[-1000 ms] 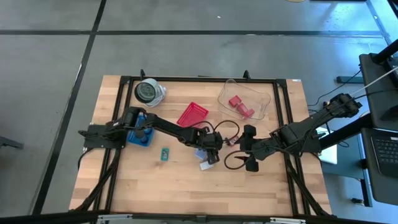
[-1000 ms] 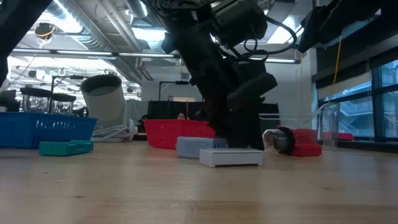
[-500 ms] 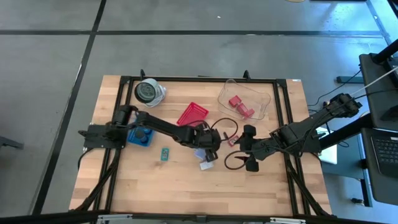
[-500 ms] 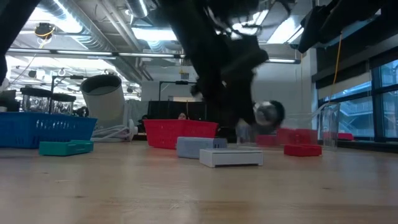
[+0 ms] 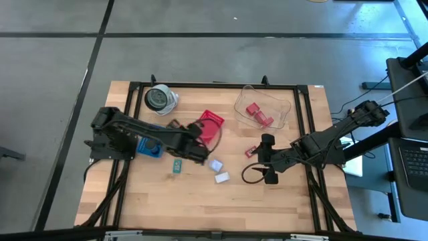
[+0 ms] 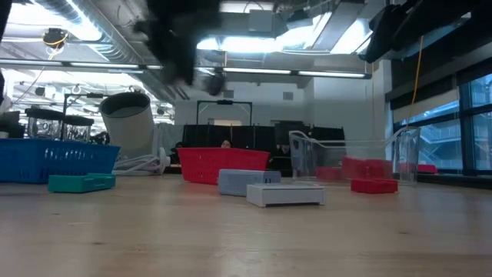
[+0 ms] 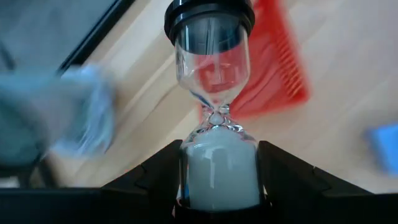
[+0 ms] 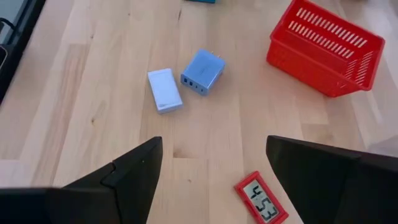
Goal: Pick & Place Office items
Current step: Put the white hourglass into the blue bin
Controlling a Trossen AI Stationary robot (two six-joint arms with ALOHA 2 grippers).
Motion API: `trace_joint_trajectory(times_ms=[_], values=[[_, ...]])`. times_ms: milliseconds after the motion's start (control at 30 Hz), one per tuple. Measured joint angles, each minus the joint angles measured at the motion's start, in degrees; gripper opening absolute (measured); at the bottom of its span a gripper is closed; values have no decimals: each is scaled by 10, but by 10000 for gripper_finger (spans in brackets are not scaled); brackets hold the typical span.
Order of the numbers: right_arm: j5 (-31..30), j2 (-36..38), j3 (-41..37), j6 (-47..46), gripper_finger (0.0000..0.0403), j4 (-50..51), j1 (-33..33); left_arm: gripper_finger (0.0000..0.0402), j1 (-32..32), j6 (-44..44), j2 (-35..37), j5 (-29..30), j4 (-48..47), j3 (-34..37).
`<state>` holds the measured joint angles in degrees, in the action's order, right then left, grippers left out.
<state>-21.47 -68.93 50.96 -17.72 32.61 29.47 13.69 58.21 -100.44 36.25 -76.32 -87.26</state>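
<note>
Left gripper [image 5: 189, 136], high view: over the table's middle-left, just near-left of the red mesh basket [image 5: 208, 124], arm reaching in from the left edge past the blue tray [image 5: 148, 147]; its load is too small to make out here. Right gripper [image 5: 267, 161] waits well to the right, jaws apart, nothing in them. Low view: left arm is a dark blur high above the table, clear of everything; basket stands behind the pale-blue charger [image 6: 246, 181] and white block [image 6: 285, 194]. Left wrist view: both fingers [image 7: 158, 171] clamped on the sand-filled lower bulb of an hourglass [image 7: 211, 93]; its long axis runs straight out ahead of the gripper, black cap leading, with the basket behind the upper bulb and just to its right. Right wrist view: fingers spread wide; charger, white block and red clock [image 8: 261, 205] lie loose on the wood, basket far right. Judgement: if the basket is the drop point, it lies just right of the hourglass axis, left arm much the nearer
</note>
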Motion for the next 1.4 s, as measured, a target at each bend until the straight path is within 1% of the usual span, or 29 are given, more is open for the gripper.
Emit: trace_joint_trajectory(times_ms=[100, 167, 267, 367, 500, 633, 800, 1000, 1067, 1300, 1400], values=[[0, 0, 0, 2, 290, -1, 0, 193, 16, 80, 26, -34, -102, 0], [-2, 0, 0, 4, 290, -2, 0, 192, 25, 122, 36, -78, -143, 1], [-2, 0, 0, 5, 290, -4, 0, 192, 36, 135, 59, -150, -119, 28], [-2, 0, 0, 6, 290, -6, 0, 192, 44, 178, 60, -179, -137, 51], [-2, 0, 0, 8, 290, -9, 0, 192, 56, 225, 59, -216, -134, 98], [-2, 0, 0, 17, 291, -9, 0, 192, 65, 249, 59, -257, -137, 140], [-2, 0, 0, 18, 291, -13, 0, 192, 67, 221, 59, -325, -137, 149], [-2, 0, 0, 19, 291, -21, 0, 192, 47, 166, 59, -406, -137, 149], [-2, 0, 0, 19, 291, -24, 0, 192, 40, 151, 59, -419, -137, 149], [-2, 0, 0, 20, 291, -28, 0, 192, 9, 109, 59, -422, -136, 152], [-2, 0, 0, 21, 291, -28, 0, 192, -4, 92, 59, -450, -137, 174]])
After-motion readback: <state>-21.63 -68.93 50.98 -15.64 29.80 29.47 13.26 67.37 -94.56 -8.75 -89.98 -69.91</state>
